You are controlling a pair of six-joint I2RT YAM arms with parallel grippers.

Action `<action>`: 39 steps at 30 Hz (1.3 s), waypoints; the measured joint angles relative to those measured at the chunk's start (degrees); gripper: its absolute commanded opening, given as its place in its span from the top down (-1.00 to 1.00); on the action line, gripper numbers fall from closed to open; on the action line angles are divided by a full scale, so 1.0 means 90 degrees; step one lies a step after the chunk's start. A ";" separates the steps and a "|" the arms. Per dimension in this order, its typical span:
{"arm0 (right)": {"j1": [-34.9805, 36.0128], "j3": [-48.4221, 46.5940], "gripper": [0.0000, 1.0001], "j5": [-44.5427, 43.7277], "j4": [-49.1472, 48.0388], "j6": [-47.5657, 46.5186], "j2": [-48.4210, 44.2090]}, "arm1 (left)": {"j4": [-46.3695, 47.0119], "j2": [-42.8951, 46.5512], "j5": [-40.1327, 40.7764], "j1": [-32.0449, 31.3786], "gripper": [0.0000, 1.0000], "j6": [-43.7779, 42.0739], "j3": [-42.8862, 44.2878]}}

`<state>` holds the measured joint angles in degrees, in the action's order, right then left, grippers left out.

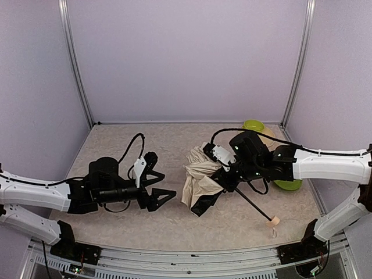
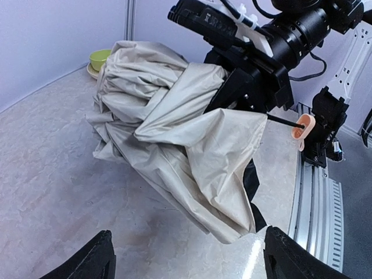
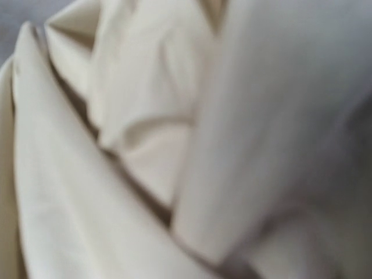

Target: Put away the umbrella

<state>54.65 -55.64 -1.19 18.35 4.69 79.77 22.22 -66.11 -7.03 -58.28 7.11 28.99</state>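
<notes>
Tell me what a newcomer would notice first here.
The crumpled cream fabric umbrella with black lining is held up above the beige table right of centre, its thin black shaft slanting to a small beige handle near the front edge. The right hand grips its folds, while the left hand sits open and apart on its left.

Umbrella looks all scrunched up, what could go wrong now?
1. The handle of the umbrella hangs in the air above the front part of the table, so a tug on the shaft might swing it about.
2. The cream fabric is loose and bunched against the right gripper. It may slip or snag, and that wrist camera sees only cloth.
3. Green bowls sit close by the right arm and could get bumped.
</notes>
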 measured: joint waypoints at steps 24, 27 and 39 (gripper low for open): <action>-0.0687 -0.2346 1.00 0.4648 0.1892 -0.2431 -0.0852 | 0.2079 0.0357 -0.0685 -0.0590 -0.92 -0.1889 -0.1035; -0.0687 -0.2618 1.00 0.5202 0.2276 -0.2674 -0.0799 | 0.2091 0.0216 -0.0510 -0.0590 -0.95 -0.2137 -0.1008; -0.0687 -0.3325 1.00 0.5984 0.3237 -0.3138 -0.0430 | 0.2523 -0.1477 -0.1557 -0.0612 -0.66 -0.2562 -0.0131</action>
<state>48.47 -85.56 52.66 47.48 -23.55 75.90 44.93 -79.40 -21.04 -63.79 -15.94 27.81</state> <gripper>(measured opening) 0.228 0.909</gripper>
